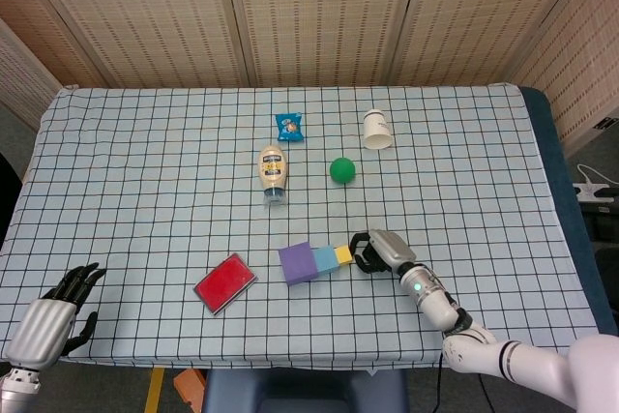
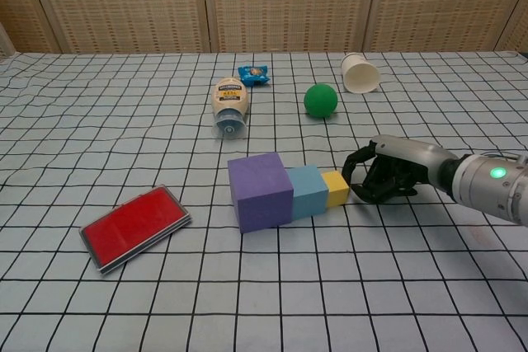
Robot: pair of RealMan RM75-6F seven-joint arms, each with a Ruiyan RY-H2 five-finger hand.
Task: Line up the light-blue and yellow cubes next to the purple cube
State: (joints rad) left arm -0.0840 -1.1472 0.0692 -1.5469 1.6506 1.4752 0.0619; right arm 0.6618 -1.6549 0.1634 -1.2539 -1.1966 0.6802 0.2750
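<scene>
Our right hand (image 2: 386,175) rests on the checked table (image 1: 145,162) with its dark fingers (image 2: 360,172) curled toward the yellow cube (image 2: 335,188) — touching or just short of it, we cannot tell, and whether it grips we cannot tell either. Beyond the yellow one, away from our fingers, sit the light-blue cube (image 2: 308,190) and then the purple cube (image 2: 260,190), touching in a row. Our left hand (image 1: 56,314) lies well apart at the near table edge — fingers spread, holding nothing.

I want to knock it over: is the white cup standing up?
No, the white cup lies tipped on its side on the table, its open mouth facing sideways.
</scene>
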